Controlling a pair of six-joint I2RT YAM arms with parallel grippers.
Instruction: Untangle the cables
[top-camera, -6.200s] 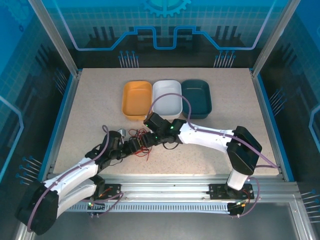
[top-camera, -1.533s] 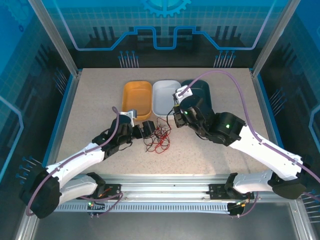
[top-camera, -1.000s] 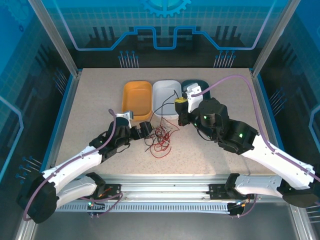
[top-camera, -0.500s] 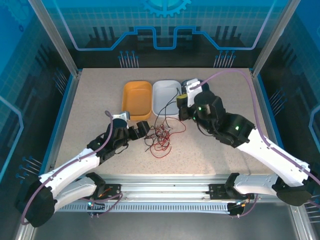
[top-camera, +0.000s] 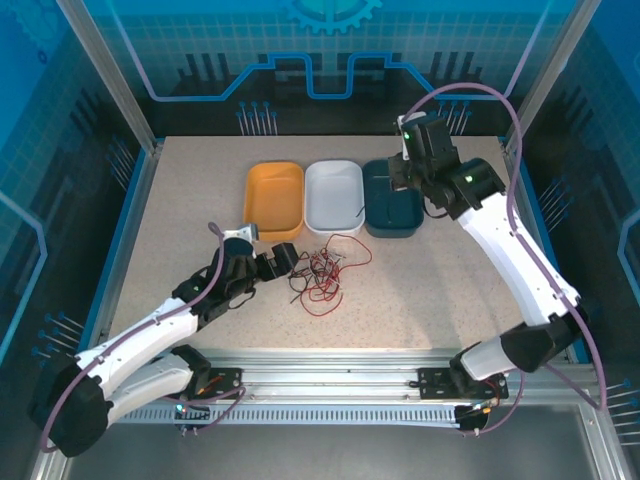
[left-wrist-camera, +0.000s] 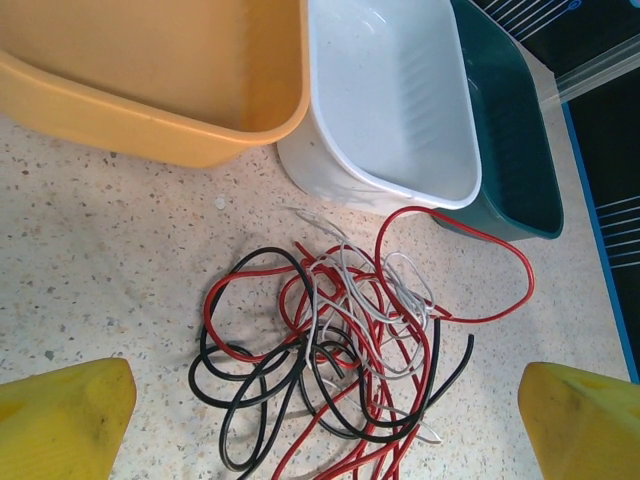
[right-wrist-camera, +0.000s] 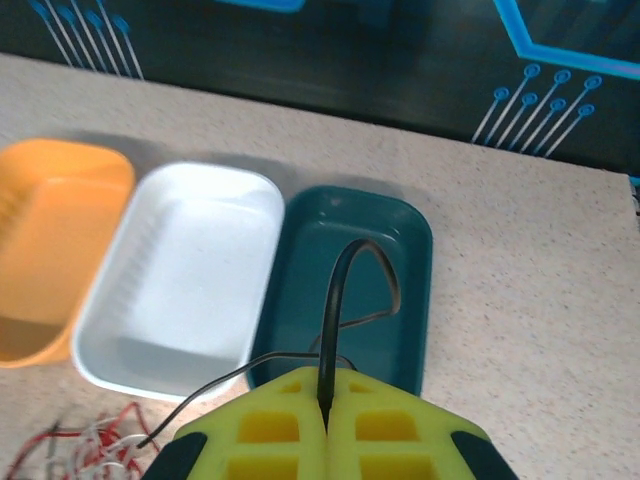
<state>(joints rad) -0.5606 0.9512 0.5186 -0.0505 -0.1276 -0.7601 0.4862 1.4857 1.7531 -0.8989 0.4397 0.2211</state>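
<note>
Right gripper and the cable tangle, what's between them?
In the right wrist view, the black cable pinched by the right gripper loops over the teal tray and trails over the white tray's edge, clear of the tangle.

No legible text, labels or numbers.

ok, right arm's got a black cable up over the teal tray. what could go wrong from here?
1. The black cable pinched in the shut right gripper appears to be free of the tangle. Moving further may swing its loose end, since the open left gripper pins nothing.
2. The strand passes the teal tray rim and the white tray corner. It could snag or shift a tray.
</note>
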